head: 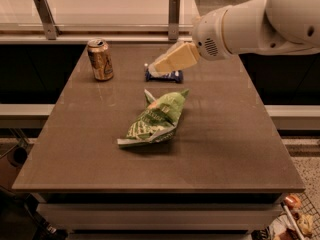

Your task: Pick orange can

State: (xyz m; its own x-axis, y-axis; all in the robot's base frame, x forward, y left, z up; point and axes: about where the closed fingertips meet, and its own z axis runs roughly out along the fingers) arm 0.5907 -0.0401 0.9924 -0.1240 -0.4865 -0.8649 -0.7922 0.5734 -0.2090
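The orange can (pixel 100 59) stands upright at the back left of the brown table (pixel 225 149), orange-gold with a silver top rim. My gripper (pixel 156 68) hangs on the white arm that comes in from the upper right. It is above the back middle of the table, over the dark-blue snack bar (pixel 168 76), and well to the right of the can. It holds nothing that I can see. The green chip bag (pixel 155 120) lies crumpled in the middle of the table, in front of the gripper.
A pale counter with two metal posts (pixel 174 15) runs along the table's far edge, behind the can. Dark gaps lie on both sides of the table. Small clutter sits on the floor at the lower right (pixel 295 219).
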